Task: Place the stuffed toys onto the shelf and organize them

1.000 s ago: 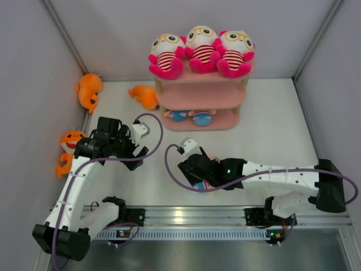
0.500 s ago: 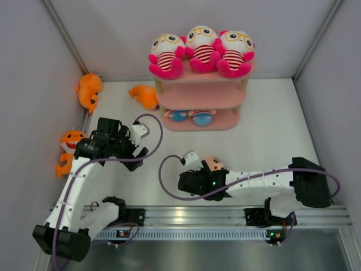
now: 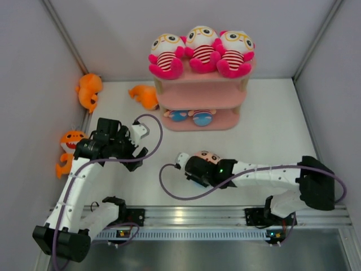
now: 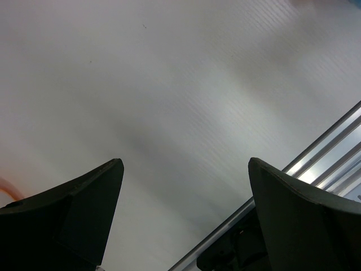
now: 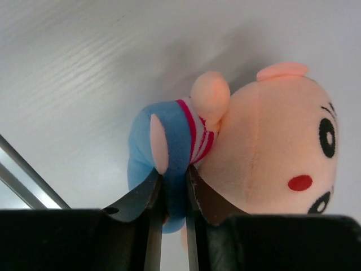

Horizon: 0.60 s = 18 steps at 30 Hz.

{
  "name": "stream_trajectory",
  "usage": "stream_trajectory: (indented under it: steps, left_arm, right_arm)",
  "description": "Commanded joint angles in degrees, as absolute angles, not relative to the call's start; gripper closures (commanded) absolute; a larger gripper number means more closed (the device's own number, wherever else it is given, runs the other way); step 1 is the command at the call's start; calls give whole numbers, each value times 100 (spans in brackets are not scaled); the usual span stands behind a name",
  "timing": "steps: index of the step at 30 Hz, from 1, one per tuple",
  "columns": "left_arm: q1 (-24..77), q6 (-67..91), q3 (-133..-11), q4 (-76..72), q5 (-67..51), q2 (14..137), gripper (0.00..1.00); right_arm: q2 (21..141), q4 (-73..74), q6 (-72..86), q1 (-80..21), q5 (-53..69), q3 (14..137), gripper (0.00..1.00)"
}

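Note:
The pink shelf (image 3: 198, 103) stands at the back. Three white-faced toys with yellow glasses (image 3: 200, 51) sit on its top board. Two blue-bodied dolls (image 3: 192, 117) lie on the bottom board. My right gripper (image 5: 174, 179) is shut on the blue body of a peach-faced doll (image 5: 265, 147); this doll (image 3: 206, 158) is held at table centre in the top view. Three orange sharks lie at the left: one (image 3: 88, 90) by the wall, one (image 3: 144, 96) beside the shelf, one (image 3: 69, 148) near my left arm. My left gripper (image 4: 186, 169) is open and empty over bare table.
Grey walls close in the left, back and right. A metal rail (image 3: 192, 214) runs along the near edge and also shows in the left wrist view (image 4: 321, 152). Purple cables loop off both wrists.
My right gripper has come down and shut on the peach-faced doll, and the doll now shows beside the wrist. The left arm has not moved.

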<state>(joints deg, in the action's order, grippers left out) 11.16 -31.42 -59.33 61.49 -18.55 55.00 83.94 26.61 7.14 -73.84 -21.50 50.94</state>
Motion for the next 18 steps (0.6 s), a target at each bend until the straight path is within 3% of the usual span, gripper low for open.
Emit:
stream_trajectory:
  steps: [1, 4, 6, 12, 18]
  left_arm:
    - [1081, -3138, -5897, 6082, -1925, 5291, 2]
    - [1081, -3138, -5924, 6082, -1881, 5212, 2]
    - [1081, -3146, -5924, 6073, -1890, 5194, 2]
    - [1081, -3120, -5950, 6073, -1907, 5265, 2]
    - [1081, -3190, -5915, 6073, -1899, 5212, 2]
  right_arm:
    - [7325, 3302, -2483, -6708, -165, 5282, 100]
    - [6726, 4602, -3995, -5733, 884, 5501, 100]
    - [6505, 5000, -4876, -4915, 845, 5546, 100]
    - [6836, 4974, -6028, -4175, 36, 5958, 100]
    - [7609, 4317, -6539, -3964, -1940, 6117, 100]
